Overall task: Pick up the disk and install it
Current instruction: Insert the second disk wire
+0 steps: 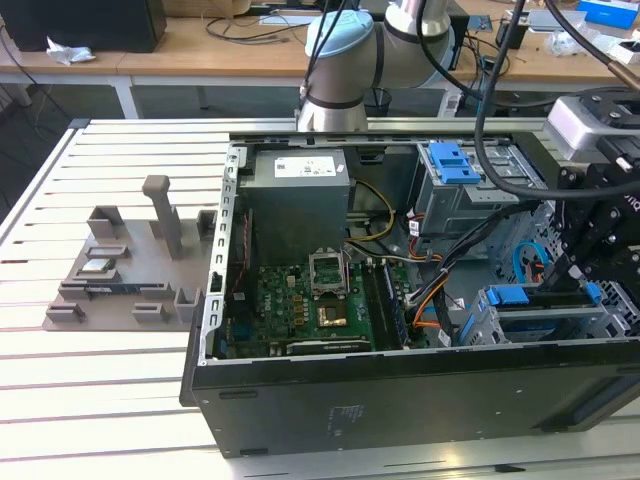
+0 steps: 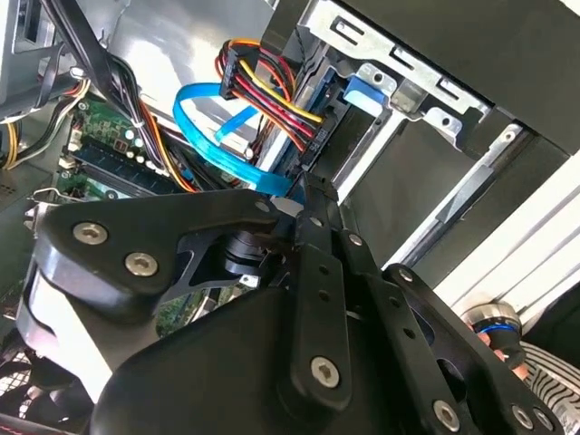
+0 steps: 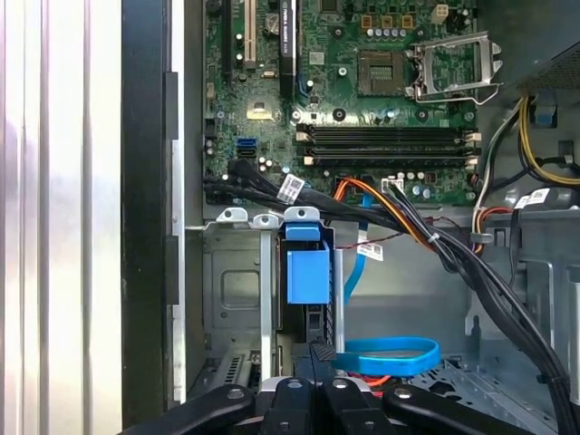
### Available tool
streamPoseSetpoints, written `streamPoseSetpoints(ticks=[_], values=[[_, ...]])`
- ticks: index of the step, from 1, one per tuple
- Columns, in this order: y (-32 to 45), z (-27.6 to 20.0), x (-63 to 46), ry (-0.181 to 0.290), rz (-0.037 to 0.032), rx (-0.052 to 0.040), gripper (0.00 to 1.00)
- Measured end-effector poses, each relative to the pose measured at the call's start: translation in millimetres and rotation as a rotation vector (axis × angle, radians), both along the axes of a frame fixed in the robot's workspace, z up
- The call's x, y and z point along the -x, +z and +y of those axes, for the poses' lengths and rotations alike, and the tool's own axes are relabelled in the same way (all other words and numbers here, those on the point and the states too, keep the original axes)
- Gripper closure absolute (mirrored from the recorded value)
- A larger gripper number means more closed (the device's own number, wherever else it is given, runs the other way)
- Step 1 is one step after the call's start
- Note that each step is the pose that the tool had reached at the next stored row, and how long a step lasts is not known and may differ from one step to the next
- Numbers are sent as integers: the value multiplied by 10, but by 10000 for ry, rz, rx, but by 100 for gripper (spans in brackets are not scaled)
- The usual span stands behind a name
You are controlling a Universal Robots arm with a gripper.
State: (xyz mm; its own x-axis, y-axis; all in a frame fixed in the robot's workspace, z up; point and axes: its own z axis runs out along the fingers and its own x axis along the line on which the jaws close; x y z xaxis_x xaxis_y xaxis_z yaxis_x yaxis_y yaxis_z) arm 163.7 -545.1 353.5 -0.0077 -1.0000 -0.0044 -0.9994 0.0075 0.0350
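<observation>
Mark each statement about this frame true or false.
1. The computer case lies open with its motherboard exposed. True.
2. A cooler covers the CPU socket. False: the socket is bare, with its metal frame swung open beside it.
3. A blue flat cable loops near the drive cage in the first wrist view. True.
4. The disk lies on the slatted table outside the case. False: it is inside the case, at the drive cage on the exterior view's right.
5. The gripper hangs over the motherboard. False: it hangs over the disk at the drive cage.
</observation>
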Motion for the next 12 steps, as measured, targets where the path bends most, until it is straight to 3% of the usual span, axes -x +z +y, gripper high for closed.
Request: streamPoseSetpoints(ticks=[12], values=[[-45, -35, -26, 0, 0, -2, 89]])
